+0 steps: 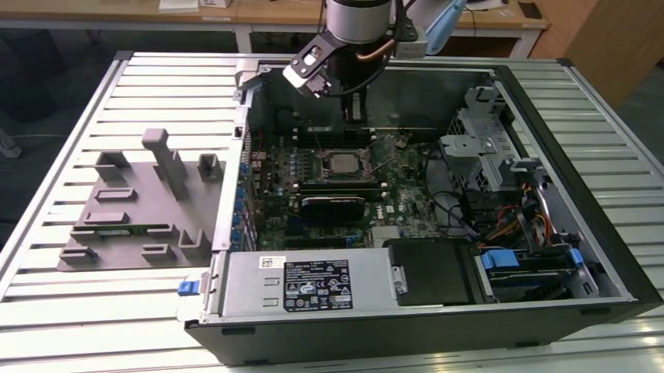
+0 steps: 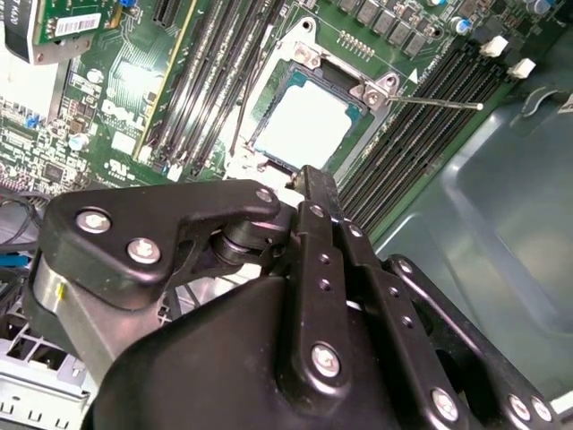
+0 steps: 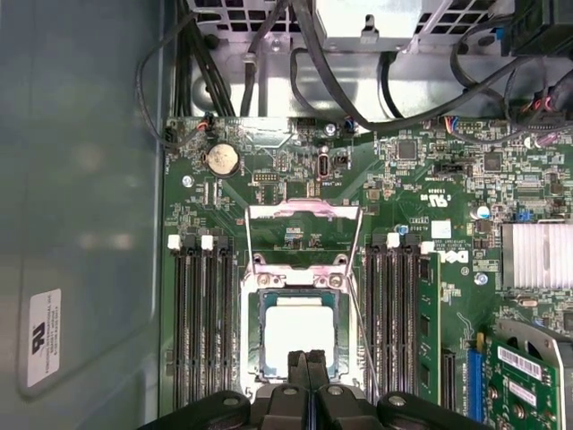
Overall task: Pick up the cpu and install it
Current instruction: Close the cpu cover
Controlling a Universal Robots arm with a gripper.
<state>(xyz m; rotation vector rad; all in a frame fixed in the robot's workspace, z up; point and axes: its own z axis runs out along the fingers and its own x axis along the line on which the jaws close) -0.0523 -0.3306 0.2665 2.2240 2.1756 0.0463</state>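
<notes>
The cpu [image 3: 300, 333] is lying flat in the socket [image 3: 253, 296] on the motherboard [image 3: 269, 179], inside the open computer case [image 1: 581, 256]; its pale metal top is facing up in both wrist views and in the exterior view. The gripper [image 3: 308, 358] is hanging well above the cpu with its two fingers pressed together and nothing between them. The fingertips are not touching the chip. The socket's hold-down frame [image 3: 304, 213] is lying flipped back, and the thin lever [image 2: 439, 102] is sticking out to one side, so the chip is resting loose, not being clamped.

Judging from this, several things could be going wrong:
- if the chip is sitting slightly skewed in the socket, any downward push from the fingers could be bending the contacts underneath
- a sideways move lower down could be dragging the chip out of place, since nothing is holding it down
- lower down, the fingers would be working close to the lever and the memory slots [image 3: 201, 313], and a wide swing could be snagging them

As for writing, a printed label is showing on the power supply [image 1: 316, 284], a white sticker [image 3: 39, 336] is sitting on the case wall, and a barcode strip is lying on a card [image 3: 524, 358]; I am leaving their print unread
</notes>
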